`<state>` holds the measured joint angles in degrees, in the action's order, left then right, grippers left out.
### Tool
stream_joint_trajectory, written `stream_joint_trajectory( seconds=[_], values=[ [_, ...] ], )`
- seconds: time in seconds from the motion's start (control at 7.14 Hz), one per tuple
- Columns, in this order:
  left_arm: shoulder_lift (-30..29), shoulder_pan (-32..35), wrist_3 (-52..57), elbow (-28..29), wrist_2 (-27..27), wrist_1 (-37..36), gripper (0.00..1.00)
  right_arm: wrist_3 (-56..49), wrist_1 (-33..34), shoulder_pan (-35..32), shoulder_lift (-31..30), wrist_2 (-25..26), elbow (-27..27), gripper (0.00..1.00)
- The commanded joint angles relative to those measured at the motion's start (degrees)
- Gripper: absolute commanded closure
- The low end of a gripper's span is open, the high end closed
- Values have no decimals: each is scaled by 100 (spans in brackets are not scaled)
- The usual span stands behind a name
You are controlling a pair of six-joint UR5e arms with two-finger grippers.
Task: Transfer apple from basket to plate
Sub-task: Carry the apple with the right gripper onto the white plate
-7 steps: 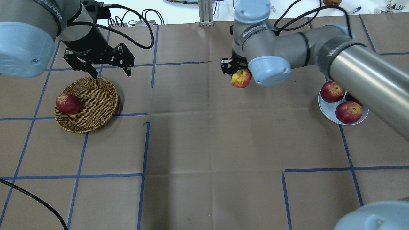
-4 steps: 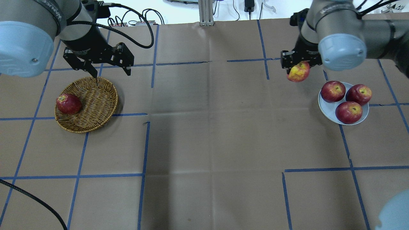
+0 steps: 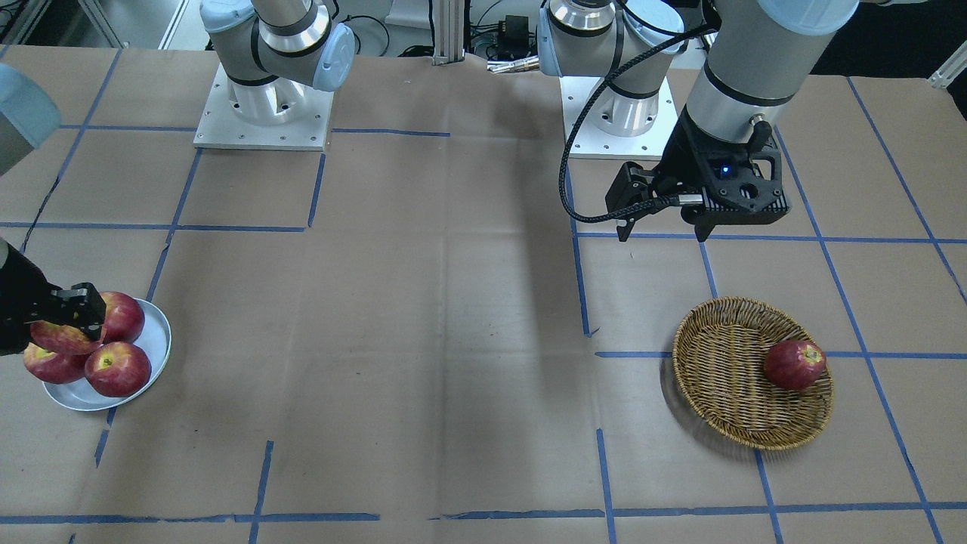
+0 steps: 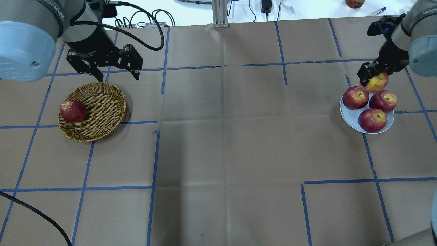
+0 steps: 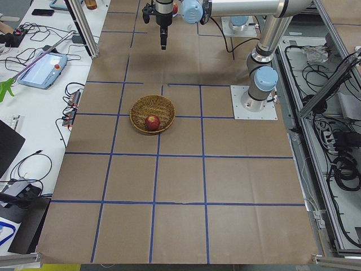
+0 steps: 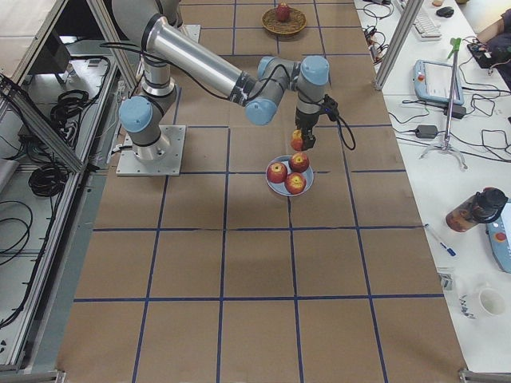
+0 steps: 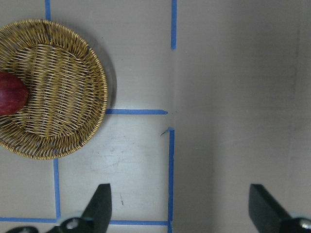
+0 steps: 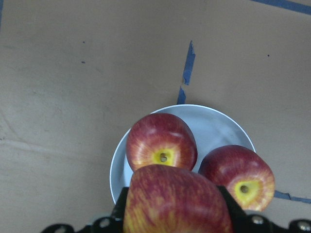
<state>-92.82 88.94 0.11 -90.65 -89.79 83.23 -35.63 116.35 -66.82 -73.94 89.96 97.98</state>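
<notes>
The pale, yellow-streaked apple is held in my right gripper, which is shut on it just above the far edge of the white plate. In the right wrist view the apple hangs over the plate. Three darker red apples lie on the plate. The wicker basket sits at the left and holds one dark red apple. My left gripper is open and empty, raised beyond the basket's far rim. The left wrist view shows the basket at upper left.
Brown paper with blue tape lines covers the table. An aluminium post and cables stand at the far edge. The two arm bases are on the robot's side of the table.
My right arm has carried the apple rightwards from the table's middle to just above the plate's far edge. My left gripper has stayed open by the basket.
</notes>
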Motion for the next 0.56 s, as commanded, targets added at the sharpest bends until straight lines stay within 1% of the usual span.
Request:
stream_joint_trajectory(
  seconds=[0.0,0.14,0.42],
  values=[
    [-8,0,-2,-14,-3,0,1,-531,455,326,38,-50,481,47],
    [-9,0,-2,-41,5,-9,1,-533,615,327,99,-40,555,47],
    [0,0,7,-32,-3,-9,1,-542,721,327,283,-23,538,46]
  ],
)
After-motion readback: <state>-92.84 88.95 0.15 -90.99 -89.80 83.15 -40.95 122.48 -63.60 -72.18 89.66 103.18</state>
